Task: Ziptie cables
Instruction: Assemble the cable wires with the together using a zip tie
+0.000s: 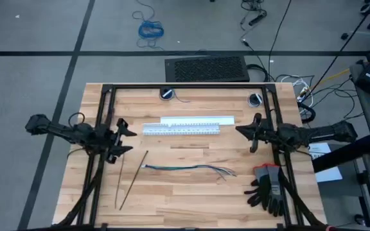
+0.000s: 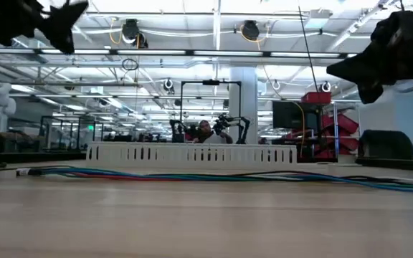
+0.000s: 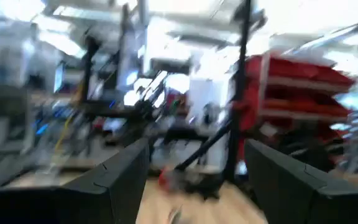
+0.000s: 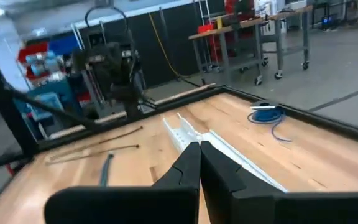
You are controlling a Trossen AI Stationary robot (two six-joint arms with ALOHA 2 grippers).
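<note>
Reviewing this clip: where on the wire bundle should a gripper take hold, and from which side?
Grip the cables at the tight middle stretch, coming straight down from above. They lie flat on the table, and the right end splays into loose strands. The left gripper, open, and the shut right gripper both hover clear.

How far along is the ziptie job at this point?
Nothing looks done: the cables lie loose on the table, the zipties untouched beside them. Nothing is in hand; the left pincer is open, the right pincer shut and empty, both raised. Picking and tying remain.
</note>
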